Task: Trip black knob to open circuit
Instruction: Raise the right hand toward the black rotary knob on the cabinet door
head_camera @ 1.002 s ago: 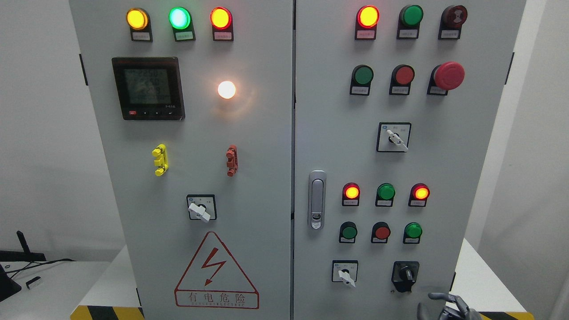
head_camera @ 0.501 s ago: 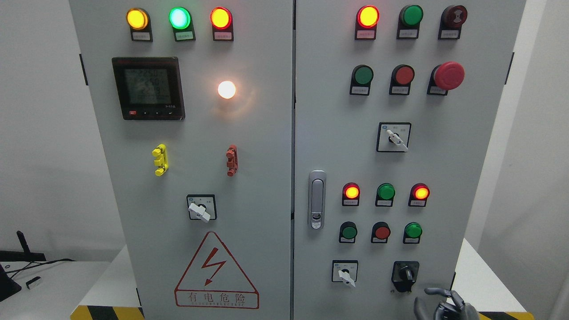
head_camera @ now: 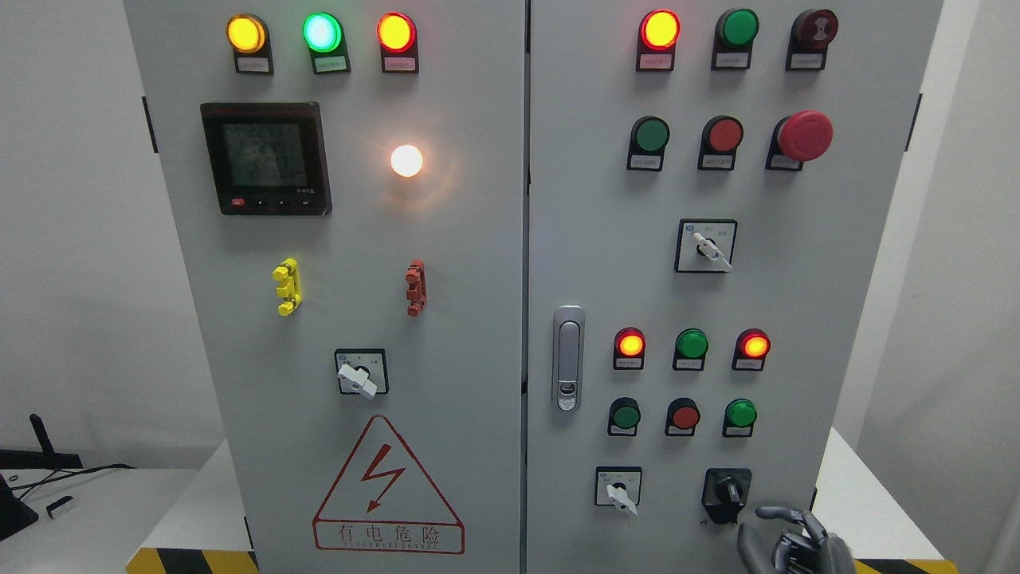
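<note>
A tall grey electrical cabinet [head_camera: 478, 263] with two doors fills most of the frame, standing on a white counter [head_camera: 868, 510] with yellow-and-black hazard tape along its front edge. On the left door, at upper left, sits a dark digital meter [head_camera: 265, 158], with a glowing white lamp [head_camera: 406, 160] to its right and three lit indicator lights above. Low on that door is a red triangular warning sign [head_camera: 388, 486] with a lightning bolt. The right door carries a silver door latch [head_camera: 567, 357] near its left edge, rows of red and green lamps and buttons, and a big red mushroom stop button [head_camera: 805, 135] at upper right.

The black knob [head_camera: 726, 493] sits in the lower right of the frame, near the bottom of the right door, its handle pointing roughly straight up. Just below and to its right, the right robot hand [head_camera: 793, 542] comes up from the bottom edge, grey fingers [head_camera: 777, 513] loosely spread and holding nothing; the uppermost finger curls toward the knob's plate, close beside it but apart.
</note>
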Controlling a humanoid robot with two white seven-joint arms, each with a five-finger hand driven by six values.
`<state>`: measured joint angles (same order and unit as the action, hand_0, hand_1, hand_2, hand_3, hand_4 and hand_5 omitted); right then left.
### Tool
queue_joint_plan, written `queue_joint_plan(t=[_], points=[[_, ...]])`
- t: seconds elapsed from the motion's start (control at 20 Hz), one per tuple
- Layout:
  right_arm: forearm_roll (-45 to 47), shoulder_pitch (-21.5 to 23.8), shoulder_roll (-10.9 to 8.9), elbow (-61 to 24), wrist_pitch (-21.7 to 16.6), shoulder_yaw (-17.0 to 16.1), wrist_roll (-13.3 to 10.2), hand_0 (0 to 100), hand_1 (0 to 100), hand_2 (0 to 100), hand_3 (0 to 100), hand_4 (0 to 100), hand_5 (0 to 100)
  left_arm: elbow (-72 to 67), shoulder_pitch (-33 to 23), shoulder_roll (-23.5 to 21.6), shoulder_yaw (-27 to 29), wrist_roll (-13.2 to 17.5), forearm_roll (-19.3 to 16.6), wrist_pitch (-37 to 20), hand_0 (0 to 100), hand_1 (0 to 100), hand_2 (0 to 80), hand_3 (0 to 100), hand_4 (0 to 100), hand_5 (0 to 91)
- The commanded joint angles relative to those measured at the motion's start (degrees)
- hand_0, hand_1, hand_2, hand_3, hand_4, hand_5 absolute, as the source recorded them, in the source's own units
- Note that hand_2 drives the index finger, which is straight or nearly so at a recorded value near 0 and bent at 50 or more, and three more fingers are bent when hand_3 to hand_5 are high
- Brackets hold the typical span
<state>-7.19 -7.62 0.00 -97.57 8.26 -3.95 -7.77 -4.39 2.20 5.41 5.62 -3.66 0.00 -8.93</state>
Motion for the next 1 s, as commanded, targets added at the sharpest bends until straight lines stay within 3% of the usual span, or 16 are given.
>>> queue_joint_plan(t=[0.0,0.95], points=[[0.0,-0.3,0.35,0.5,0.0,0.7,0.0,42,76,46,100,100,100,0.0,0.0,-0.1,0.0,0.0,0.3,0.0,12,39,0.0,0,0,0.0],[0.0,-0.6,0.79,0.1,-0.1,1.4,0.0,42,76,47,100,100,100,0.0,0.0,0.0,0.0,0.0,0.3,0.0,12,39,0.0,0,0,0.0]])
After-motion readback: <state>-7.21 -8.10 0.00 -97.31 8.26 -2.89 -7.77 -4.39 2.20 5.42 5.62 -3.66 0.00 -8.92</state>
